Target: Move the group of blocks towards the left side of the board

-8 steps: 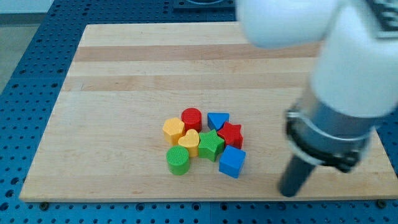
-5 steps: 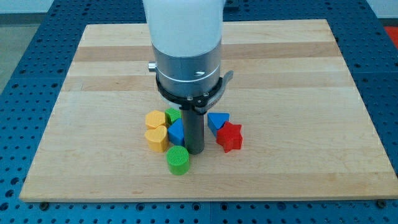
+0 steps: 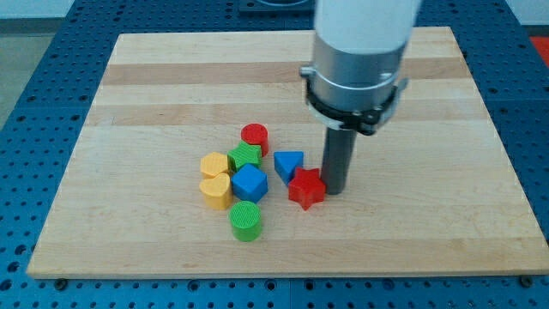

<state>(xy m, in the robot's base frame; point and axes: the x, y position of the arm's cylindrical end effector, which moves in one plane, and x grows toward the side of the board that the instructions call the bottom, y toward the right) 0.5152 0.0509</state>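
Several blocks sit clustered a little left of the board's middle. A red cylinder is at the group's top, a green star just below it. A yellow hexagon and a yellow heart form the left side. A blue cube is in the middle, a green cylinder at the bottom. A blue triangle and a red star are on the right. My tip touches the red star's right side.
The wooden board lies on a blue perforated table. The arm's white and grey body hangs over the board's upper right.
My tip has gone from the middle of the group to the right of the red star. The red star and blue triangle have shifted left. The red cylinder is uncovered.
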